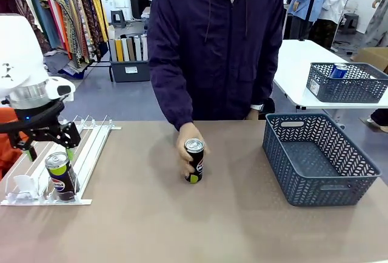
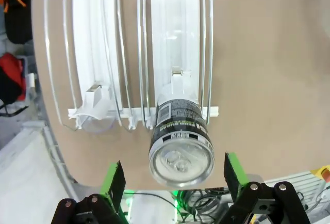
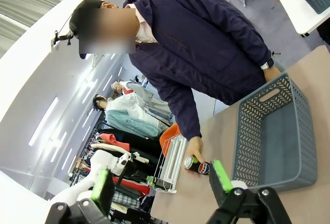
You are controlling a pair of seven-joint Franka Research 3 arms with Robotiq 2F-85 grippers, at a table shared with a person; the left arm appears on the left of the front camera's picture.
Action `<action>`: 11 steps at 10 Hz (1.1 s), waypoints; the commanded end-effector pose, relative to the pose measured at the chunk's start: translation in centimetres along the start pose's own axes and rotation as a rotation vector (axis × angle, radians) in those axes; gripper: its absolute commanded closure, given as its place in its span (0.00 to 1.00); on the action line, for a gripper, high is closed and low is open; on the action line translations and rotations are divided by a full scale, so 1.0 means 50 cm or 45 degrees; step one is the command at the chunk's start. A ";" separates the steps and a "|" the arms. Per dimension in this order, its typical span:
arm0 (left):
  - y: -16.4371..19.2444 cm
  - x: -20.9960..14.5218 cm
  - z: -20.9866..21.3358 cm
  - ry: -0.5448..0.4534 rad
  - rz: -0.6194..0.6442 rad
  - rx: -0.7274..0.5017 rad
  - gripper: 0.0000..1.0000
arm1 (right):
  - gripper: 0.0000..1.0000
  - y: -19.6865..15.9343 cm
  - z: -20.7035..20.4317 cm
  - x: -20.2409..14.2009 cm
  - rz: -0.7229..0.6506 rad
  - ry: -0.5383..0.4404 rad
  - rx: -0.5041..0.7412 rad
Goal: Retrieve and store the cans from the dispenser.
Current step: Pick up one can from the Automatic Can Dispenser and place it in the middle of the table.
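- The left gripper (image 2: 174, 180) is hanging wide open and holding nothing, its green pads (image 2: 116, 181) standing apart on either side of a black can's (image 2: 180, 141) silver top.
- That can is standing upright at the stopper end of the dispenser (image 2: 93, 53), in one lane, right under the gap between the fingers; neither pad is touching it.
- In the front view, this gripper is hovering just above the can at the left side of the bench (image 1: 182, 226).
- The right gripper (image 3: 162, 185) is gaping wide too, empty and well apart from both cans.
- A person's hand (image 1: 185, 146) is gripping a second can (image 1: 194, 161), upright at mid-bench, near a grey basket (image 1: 333, 190).
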State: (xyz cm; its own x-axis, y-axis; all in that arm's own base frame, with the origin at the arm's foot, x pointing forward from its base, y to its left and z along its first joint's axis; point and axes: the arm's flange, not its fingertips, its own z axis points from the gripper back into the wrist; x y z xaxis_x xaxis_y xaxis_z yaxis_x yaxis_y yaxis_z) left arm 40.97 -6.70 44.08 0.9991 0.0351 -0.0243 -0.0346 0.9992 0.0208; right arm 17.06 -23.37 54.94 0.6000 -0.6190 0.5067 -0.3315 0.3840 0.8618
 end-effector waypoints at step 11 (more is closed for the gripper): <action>-0.012 0.043 -0.051 0.206 0.020 -0.048 1.00 | 0.00 0.003 -0.007 0.007 0.032 -0.025 0.035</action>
State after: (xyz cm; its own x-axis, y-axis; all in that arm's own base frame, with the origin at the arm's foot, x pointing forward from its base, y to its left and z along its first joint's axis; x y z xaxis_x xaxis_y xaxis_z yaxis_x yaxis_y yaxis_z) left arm 43.10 -7.34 40.97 0.9835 0.0449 -0.1753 -0.0470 0.9989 -0.0075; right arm 17.06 -23.37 54.94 0.6000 -0.6190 0.5068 -0.3316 0.3841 0.8617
